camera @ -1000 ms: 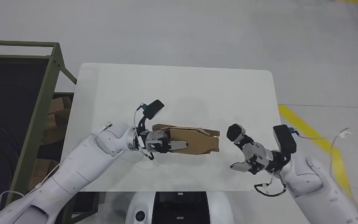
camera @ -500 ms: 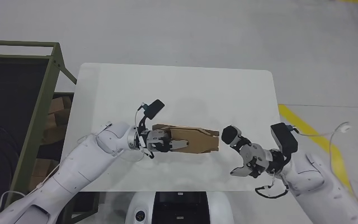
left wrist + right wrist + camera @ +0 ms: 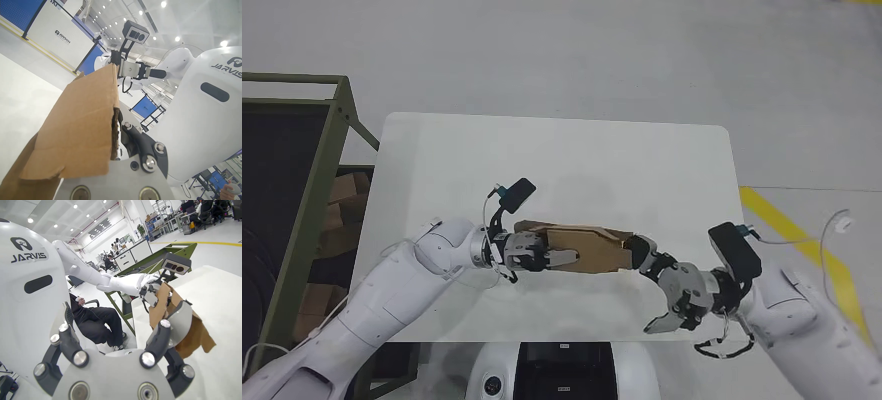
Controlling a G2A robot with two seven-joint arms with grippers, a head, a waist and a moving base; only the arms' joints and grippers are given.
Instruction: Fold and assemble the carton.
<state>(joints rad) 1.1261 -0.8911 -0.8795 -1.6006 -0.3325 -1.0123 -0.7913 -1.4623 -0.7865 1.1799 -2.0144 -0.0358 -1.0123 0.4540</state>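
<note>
A robotics lab hall: ceiling spotlights (image 3: 177, 38), workbenches (image 3: 132, 250), blue partition boards (image 3: 144, 107).

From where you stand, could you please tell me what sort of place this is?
Probably a large robotics workshop or factory hall: rows of ceiling lights high overhead, workbenches at the back, and a yellow floor line.
</note>
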